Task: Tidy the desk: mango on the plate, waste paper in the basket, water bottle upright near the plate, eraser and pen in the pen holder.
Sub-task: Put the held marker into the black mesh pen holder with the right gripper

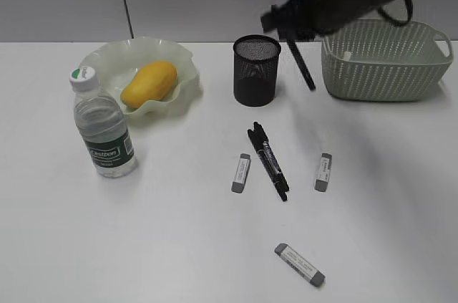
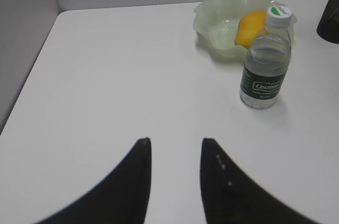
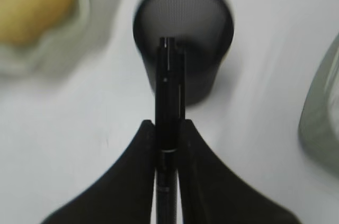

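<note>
Right gripper [image 3: 168,128] clamped on a slim black pen [image 3: 169,91], carried above the black wire-mesh cylindrical pen holder [image 3: 183,38], tip aimed toward its mouth; in the exterior view the same pen hangs tilted between holder and basket, not yet inside. Left gripper [image 2: 175,152] parted and empty, hovering over bare white desk [image 2: 116,75] at the left. Already done, by the look of it: smooth yellow-orange mango [image 1: 149,83] lying in the translucent pale green wavy-rimmed plate [image 1: 179,59] at far left; clear plastic water bottle [image 1: 102,124] with dark green label standing upright just beside that plate. Pale grey-green weave-pattern basket [image 1: 386,59] at far right, a small white scrap just visible inside, probably the waste paper. Left to do: two black marker pens [image 1: 268,161] lying together mid-desk, and three grey erasers [image 1: 241,173], one left of the markers, one right, one nearest.
</note>
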